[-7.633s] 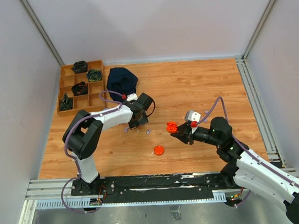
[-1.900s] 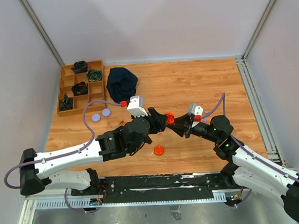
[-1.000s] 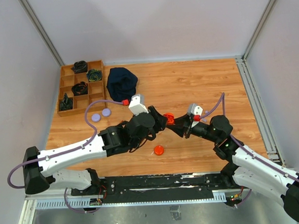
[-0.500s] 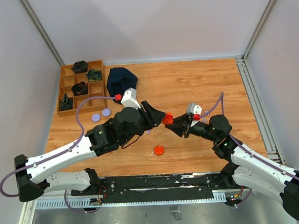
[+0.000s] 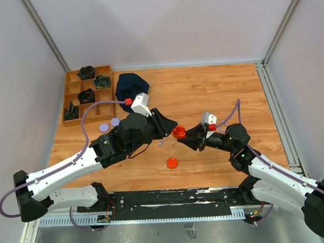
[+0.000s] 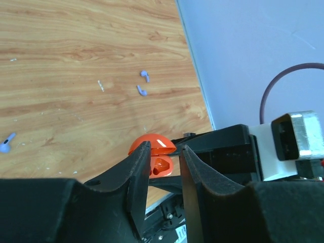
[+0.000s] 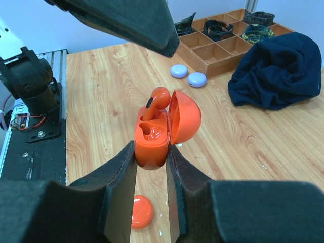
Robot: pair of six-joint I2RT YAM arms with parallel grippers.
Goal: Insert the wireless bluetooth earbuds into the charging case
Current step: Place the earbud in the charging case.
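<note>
Between the fingers of the right claw [image 5: 187, 135] sits a small orange-red plastic charging case [image 7: 152, 144], clamped by its lower half. Its domed lid [image 7: 185, 117] is swung open toward that claw's right finger. 1 orange-red plastic earbud [image 7: 158, 99] stands stem-down in the case, its rounded head poking above the rim. A 2nd orange-red shape lies lower in the case beside it, too indistinct to name.

Just above and ahead of the right claw hangs the left claw [image 6: 162, 159], its 2 fingers a narrow gap apart with nothing between them. The case shows just beyond its tips.

Ahead of the left claw, on the wooden table [image 5: 215, 96], lie 2 tiny pale lavender plastic earbuds [image 6: 145, 76] [image 6: 142, 91] close together. A 3rd lavender earbud [image 6: 5, 144] lies well off to that claw's left.

Below the right claw, an orange-red coin-like disc [image 7: 139, 211] rests on the table. Beyond the right claw, 2 pale lavender round discs [image 7: 178, 71] [image 7: 197, 79] lie side by side near a compartmented wooden tray [image 7: 223, 48]. To their right sits a crumpled dark blue cloth [image 7: 278, 71].
</note>
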